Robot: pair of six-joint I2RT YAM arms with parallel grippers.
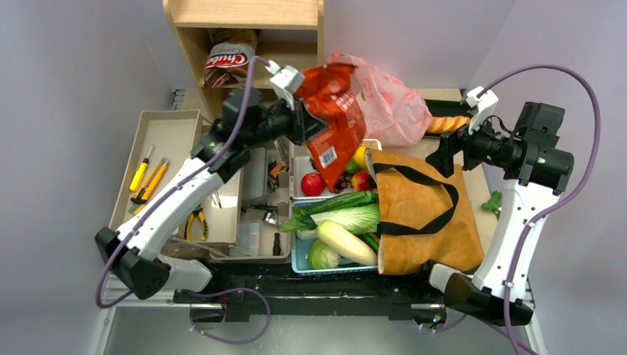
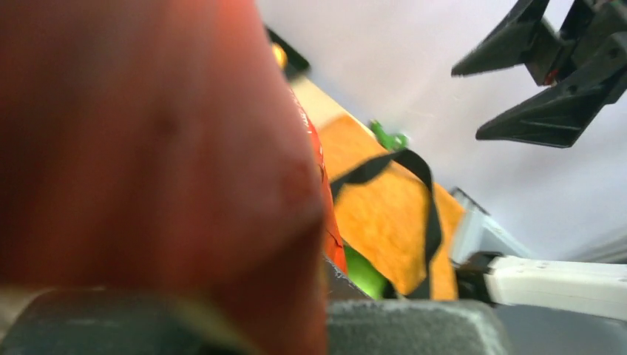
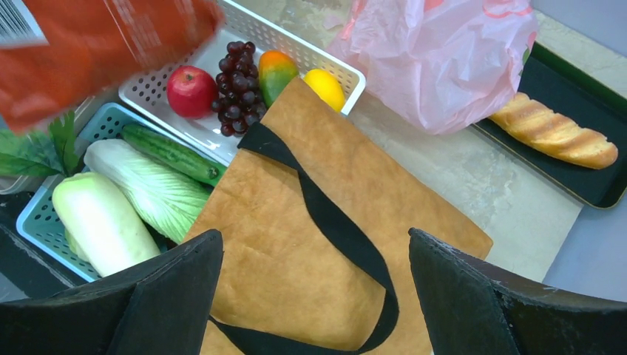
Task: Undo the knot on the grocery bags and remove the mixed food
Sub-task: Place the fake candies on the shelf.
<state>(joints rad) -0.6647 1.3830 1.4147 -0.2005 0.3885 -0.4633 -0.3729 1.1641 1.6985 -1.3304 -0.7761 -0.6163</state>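
Note:
My left gripper (image 1: 304, 122) is shut on an orange-red snack bag (image 1: 334, 122) and holds it up over the white basket (image 1: 299, 164). In the left wrist view the snack bag (image 2: 148, 148) is a red blur against the lens. The pink plastic bag (image 1: 388, 100) lies crumpled at the back; I see no knot on it. The brown paper bag (image 1: 425, 211) with black straps lies flat. My right gripper (image 1: 447, 151) hangs open and empty above the brown bag (image 3: 296, 244). An apple (image 3: 191, 90), grapes (image 3: 238, 74), a mango (image 3: 324, 87), a cucumber (image 3: 171, 152), napa cabbage (image 3: 155, 188) and daikon (image 3: 100, 222) lie in baskets.
A baguette (image 1: 447, 123) lies on a black tray behind the right gripper. A wooden shelf holds a Chubs bag (image 1: 225, 63). Grey trays on the left hold screwdrivers (image 1: 148, 177) and pliers (image 1: 196, 222). A round green cabbage (image 1: 322, 255) sits in the blue basket (image 1: 297, 259).

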